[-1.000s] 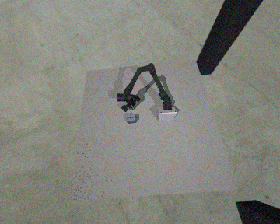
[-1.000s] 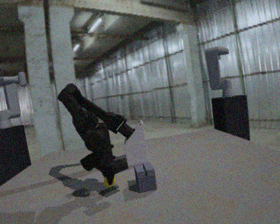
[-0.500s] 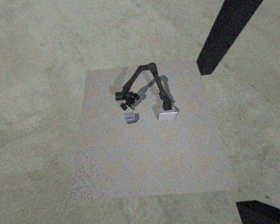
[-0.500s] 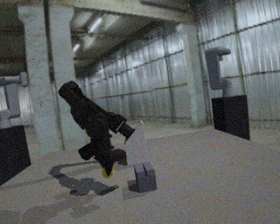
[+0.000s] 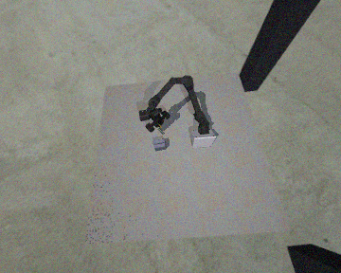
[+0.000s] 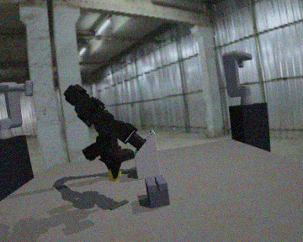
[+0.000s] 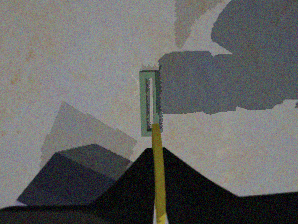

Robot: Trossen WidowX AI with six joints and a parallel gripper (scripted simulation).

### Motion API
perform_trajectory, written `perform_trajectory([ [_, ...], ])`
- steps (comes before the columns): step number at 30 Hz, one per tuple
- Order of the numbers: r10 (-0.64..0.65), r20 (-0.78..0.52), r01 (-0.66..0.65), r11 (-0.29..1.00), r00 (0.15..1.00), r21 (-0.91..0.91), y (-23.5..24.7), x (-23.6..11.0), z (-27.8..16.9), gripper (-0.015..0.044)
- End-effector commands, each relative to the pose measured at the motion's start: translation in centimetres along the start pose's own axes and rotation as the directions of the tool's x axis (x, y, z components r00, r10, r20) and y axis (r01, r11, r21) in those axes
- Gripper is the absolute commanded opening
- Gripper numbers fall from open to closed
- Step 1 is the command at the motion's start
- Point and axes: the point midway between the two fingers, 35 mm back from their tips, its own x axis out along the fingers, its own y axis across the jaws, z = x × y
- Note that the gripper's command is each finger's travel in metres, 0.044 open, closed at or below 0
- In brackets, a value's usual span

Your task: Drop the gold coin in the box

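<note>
Top view. Arm [image 5: 178,90]: black, rising from a pale base [image 5: 204,138] near the middle of the grey bench [image 5: 188,199], bent over toward the bench's left side. Gripper [image 5: 154,121]: pointing down, just behind the box [image 5: 160,143]. Box: small, grey, closed, just left of the base and apart from it. Coin and holder too small to make out here.

Exterior view. Gripper [image 6: 113,170]: raised off the bench, fingers closed on the coin [image 6: 114,175], whose yellow lower rim shows below the fingertips, above the surface. Box [image 6: 156,191]: stands on the bench toward the near edge, lid on, a narrow dark slot running across its top; nothing in the slot; contents cannot be seen. Holder [image 6: 117,204]: a thin green strip on the bench left of the box, partly in the arm's shadow.

Wrist view. Coin [image 7: 158,165]: seen edge-on as a narrow yellow strip, pinched between the dark fingers at the bottom of the frame, jaws nearly fully closed on it. Holder [image 7: 149,102]: green rectangle lying flat on the bench beyond the coin's tip, its long groove open, nothing standing in it. A dark shadow covers the bench just right of the holder.
</note>
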Motion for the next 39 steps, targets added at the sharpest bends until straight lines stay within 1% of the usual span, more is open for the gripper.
perform_trajectory([
  [1, 0.008, 0.004, -0.008, 1.0, 1.0, 0.014, -0.05, -0.79, 0.27, 0.0],
  [4, 0.008, 0.004, -0.008, 0.999, 1.0, -0.036, -0.01, -0.79, 0.29, 0.0],
  [9, 0.008, 0.005, -0.007, 0.979, 1.0, -0.205, 0.13, -0.81, 0.37, 0.0],
  [14, 0.008, 0.005, -0.006, 0.93, 1.0, -0.367, 0.27, -0.82, 0.44, 0.0],
  [21, 0.008, 0.005, -0.004, 0.817, 1.0, -0.577, 0.47, -0.84, 0.53, 0.0],
  [28, 0.008, 0.005, -0.002, 0.658, 1.0, -0.753, 0.67, -0.86, 0.63, 0.0],
  [33, 0.008, 0.005, 0.0, 0.541, 1.0, -0.841, 0.79, -0.88, 0.69, 0.0],
  [39, 0.009, 0.005, 0.0, 0.535, 1.0, -0.845, 0.94, -0.87, 0.55, 0.0],
])
